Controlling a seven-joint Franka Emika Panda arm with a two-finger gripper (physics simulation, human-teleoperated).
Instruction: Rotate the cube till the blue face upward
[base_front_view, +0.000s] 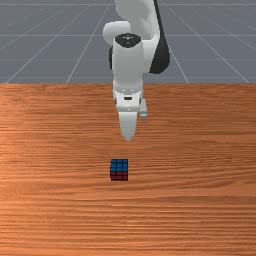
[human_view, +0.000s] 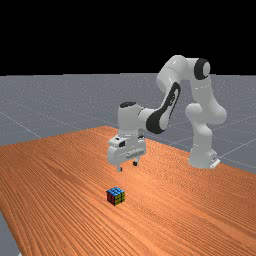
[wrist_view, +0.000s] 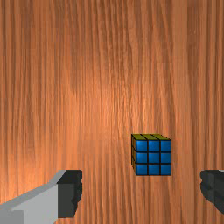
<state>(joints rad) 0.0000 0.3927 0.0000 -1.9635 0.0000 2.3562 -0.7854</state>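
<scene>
Front view is catching the cube (base_front_view: 119, 170) nearest, sitting flat on the tabletop (base_front_view: 200, 210), well in from the edge by the arm's base (human_view: 202, 152). Its blue face is pointing upward, nine squares divided by black lines, while a red side is facing the front view's camera; in the far view a yellow side is showing beside the red. Farther back, the gripper (human_view: 127, 166) is hanging above the tabletop, between the cube and that edge, its fingers (wrist_view: 70, 192) standing wide apart, holding and touching nothing. Beyond it, the arm (human_view: 172, 95) is reaching over from its base, and pale marks on the dark cap (base_front_view: 128, 40) above the gripper are proving too small to read.
</scene>
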